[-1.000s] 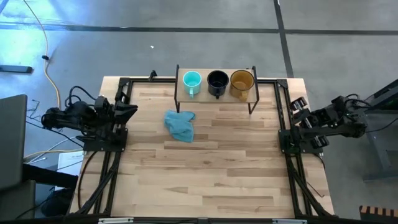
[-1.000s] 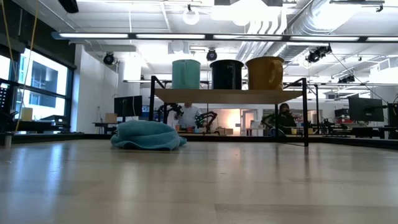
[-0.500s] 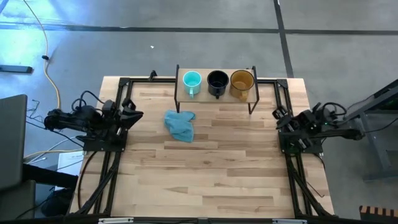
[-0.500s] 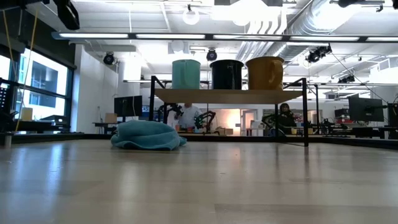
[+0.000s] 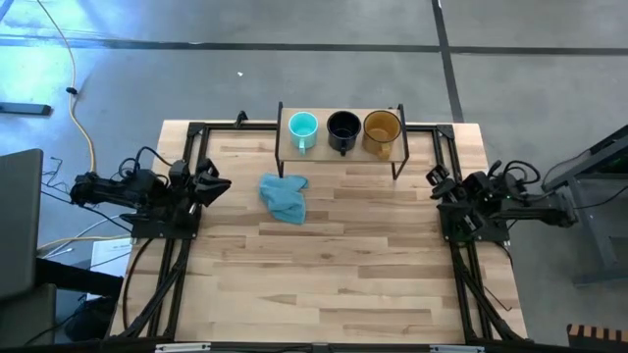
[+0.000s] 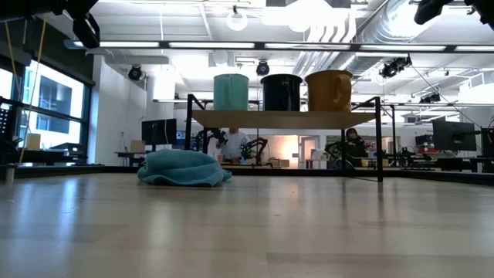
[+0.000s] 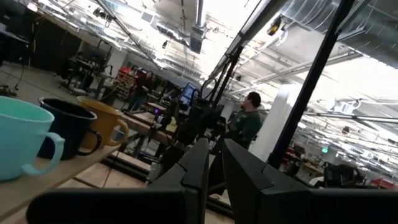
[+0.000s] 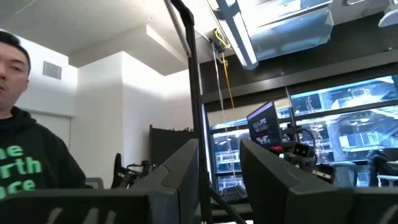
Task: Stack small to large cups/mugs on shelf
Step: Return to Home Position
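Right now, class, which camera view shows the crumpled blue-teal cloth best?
The high view: the crumpled blue-teal cloth shows whole, lying on the wooden table. The low view shows only its side, a low heap. Neither wrist view shows it.

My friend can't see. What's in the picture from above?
A turquoise mug, a black mug and an amber mug stand on a wooden shelf at the far edge of the table. A teal cloth lies in front; the left gripper and right gripper wait at the sides.
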